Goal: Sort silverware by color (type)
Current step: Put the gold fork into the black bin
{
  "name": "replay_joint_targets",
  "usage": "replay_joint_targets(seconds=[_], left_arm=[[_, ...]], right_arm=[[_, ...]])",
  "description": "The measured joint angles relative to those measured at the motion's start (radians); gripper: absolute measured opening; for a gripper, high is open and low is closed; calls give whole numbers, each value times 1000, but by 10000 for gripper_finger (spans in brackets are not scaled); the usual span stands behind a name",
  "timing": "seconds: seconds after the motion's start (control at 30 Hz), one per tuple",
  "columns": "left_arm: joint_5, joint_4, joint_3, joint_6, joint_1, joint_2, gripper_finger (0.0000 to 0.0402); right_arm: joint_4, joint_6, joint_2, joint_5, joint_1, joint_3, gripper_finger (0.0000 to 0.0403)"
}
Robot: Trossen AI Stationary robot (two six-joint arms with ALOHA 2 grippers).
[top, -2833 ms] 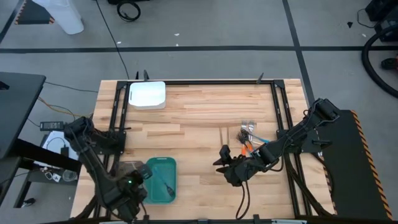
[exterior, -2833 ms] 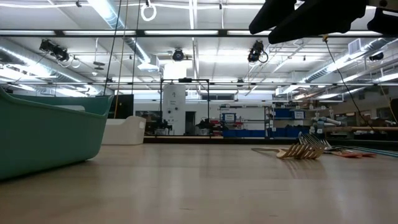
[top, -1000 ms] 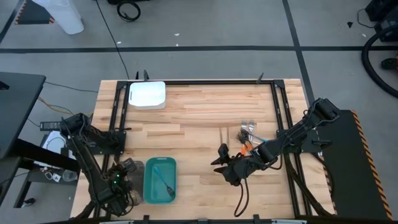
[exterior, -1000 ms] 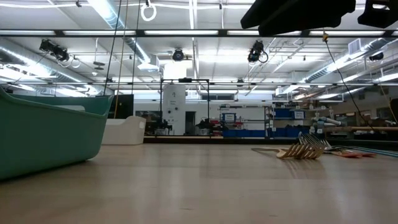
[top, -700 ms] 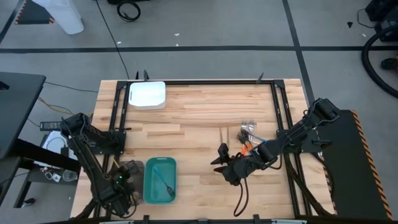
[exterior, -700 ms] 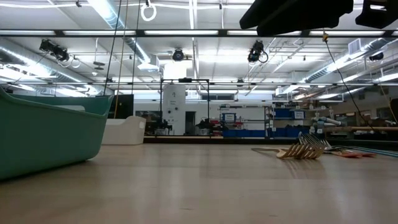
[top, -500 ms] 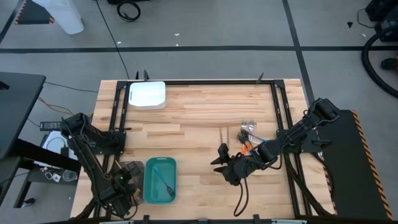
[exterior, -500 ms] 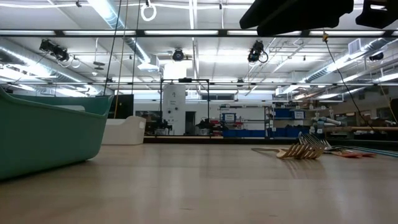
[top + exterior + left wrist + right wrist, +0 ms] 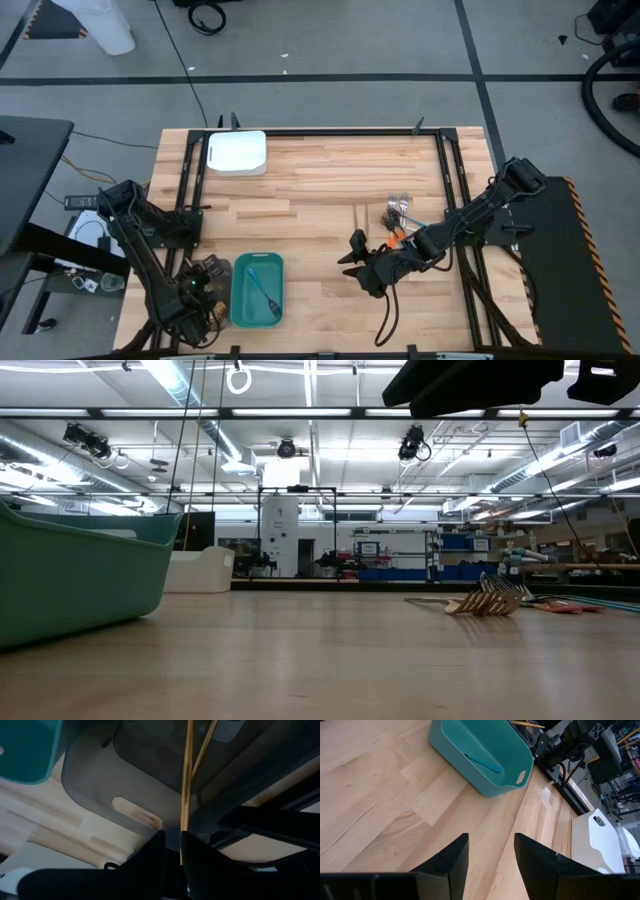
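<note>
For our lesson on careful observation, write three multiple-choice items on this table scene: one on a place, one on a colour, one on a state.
1. Where on the table does the white tray sit?
A. Beside the silverware pile
B. In the far corner on the left arm's side
C. Inside the teal tray

2. What colour is the utensil that lies in the teal tray?
A. Teal-blue
B. Orange
C. Gold

3. How do the right gripper's fingers stand?
A. Shut on a fork
B. Shut and empty
C. Open and empty

Answers:
1 B: the high view shows the white tray at that corner of the table.
2 A: a teal-blue utensil lies alone in the teal tray.
3 C: at the right gripper, the fingers stand apart with only bare wood between them.
</note>
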Motion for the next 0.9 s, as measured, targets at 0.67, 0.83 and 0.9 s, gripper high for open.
replay_joint_targets(seconds=[0.67, 0.83, 0.9], left_arm=[[62, 237, -99, 32, 52, 51, 102], [69, 247, -126, 43, 60, 52, 125], [68, 249, -126, 61, 61, 52, 127]], right_arm=[[23, 0, 0, -26, -1, 0, 167], [22, 0, 0, -27, -1, 0, 167], [22, 0, 0, -26, -1, 0, 167]])
